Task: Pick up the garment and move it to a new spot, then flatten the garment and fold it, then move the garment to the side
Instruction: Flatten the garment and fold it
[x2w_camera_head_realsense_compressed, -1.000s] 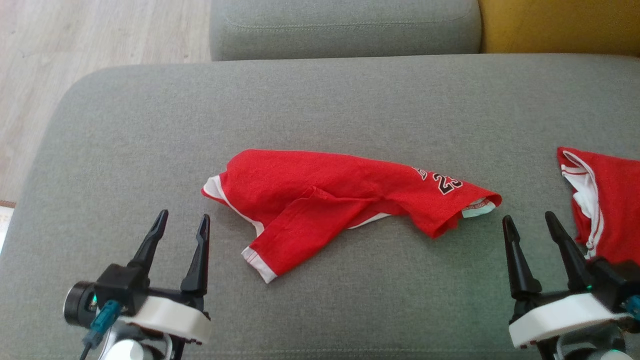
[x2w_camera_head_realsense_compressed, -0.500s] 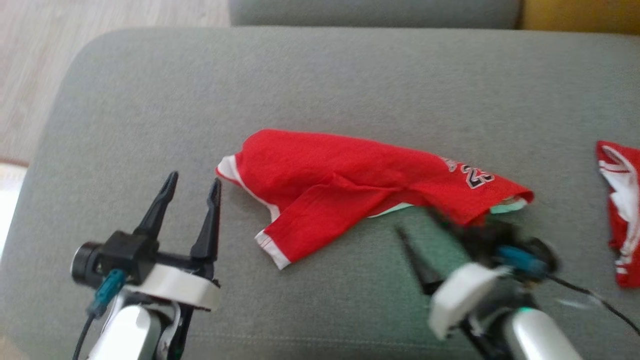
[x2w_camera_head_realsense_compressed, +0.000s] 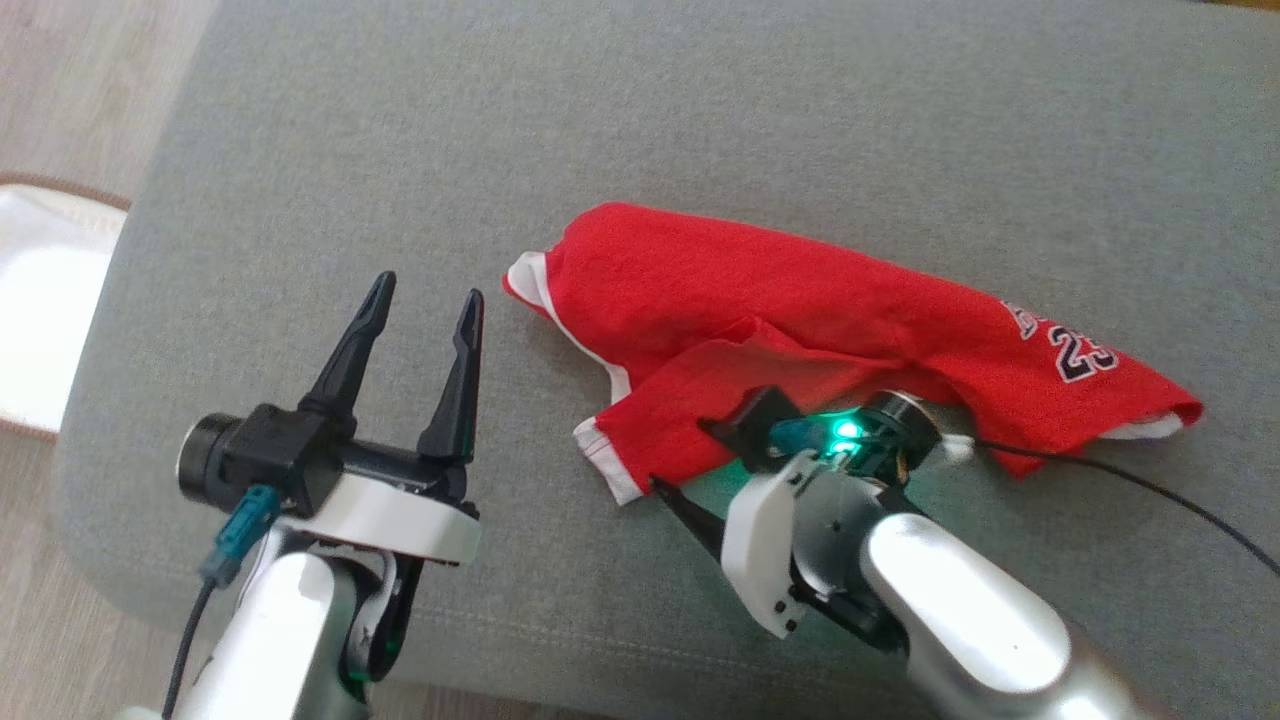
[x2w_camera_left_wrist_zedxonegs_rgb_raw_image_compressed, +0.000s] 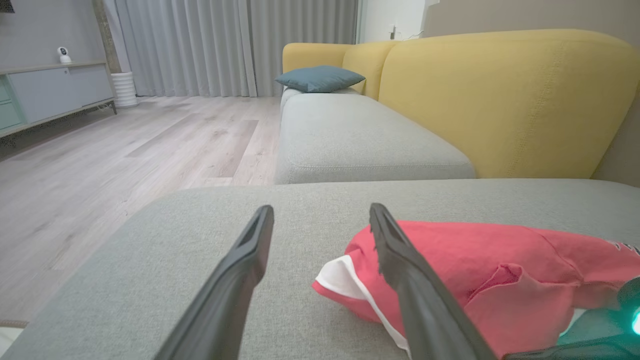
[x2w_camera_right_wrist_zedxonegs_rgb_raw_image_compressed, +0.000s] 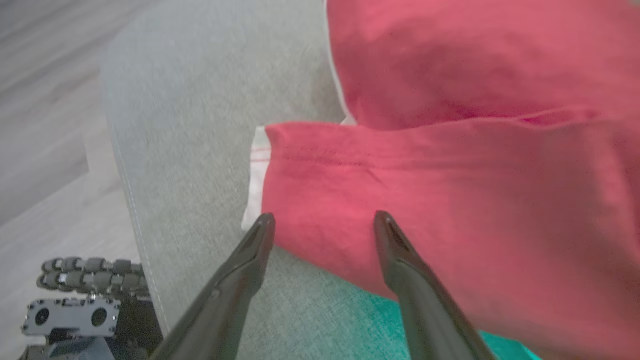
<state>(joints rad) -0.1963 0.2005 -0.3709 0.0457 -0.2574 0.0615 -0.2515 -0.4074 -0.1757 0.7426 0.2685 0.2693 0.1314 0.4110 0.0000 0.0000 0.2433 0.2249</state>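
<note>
Currently: red garment (x2w_camera_head_realsense_compressed: 780, 290), crumpled, white-trimmed, lying on the grey sofa seat (x2w_camera_head_realsense_compressed: 800, 100). Right hand (x2w_camera_right_wrist_zedxonegs_rgb_raw_image_compressed: 324, 219), fingers spread, at the garment's six o'clock, tips at the sleeve's edge near its white hem; nothing gripped. Left hand (x2w_camera_head_realsense_compressed: 425, 292), fingers spread and empty, at nine o'clock, just beside the garment.

Head camera looks steeply down at the seat (x2w_camera_head_realsense_compressed: 700, 120); both low wrist cameras share the garment (x2w_camera_head_realsense_compressed: 760, 290)
</note>
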